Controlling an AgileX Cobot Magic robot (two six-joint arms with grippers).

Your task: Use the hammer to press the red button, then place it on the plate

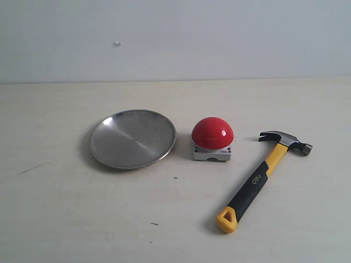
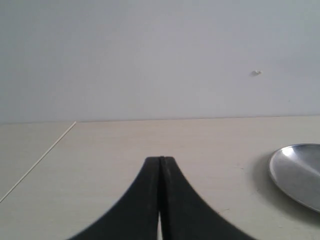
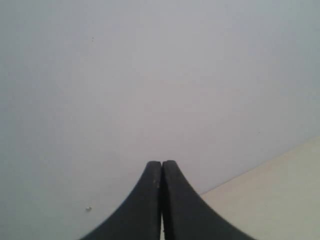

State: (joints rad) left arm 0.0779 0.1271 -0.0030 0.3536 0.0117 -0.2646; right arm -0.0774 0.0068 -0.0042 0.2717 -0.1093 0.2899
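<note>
Now: hammer (image 1: pixel 258 183) flat on table, lower right | button (image 1: pixel 212 133) centre | plate (image 1: pixel 131 138) left of button | left gripper (image 2: pixel 160 162) pressed together, empty | right gripper (image 3: pixel 161 165) likewise

A pale wooden table (image 1: pixel 60 219) meets a plain grey-white wall (image 1: pixel 230 38).

Pale wall (image 1: pixel 175 38) behind light wood tbl (image 1: pixel 82 219), even light.

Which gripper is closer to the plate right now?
Left, likely. The left gripper has the plate at the right edge of its wrist view. The right gripper sees only wall and table. Neither shows in the exterior view.
</note>
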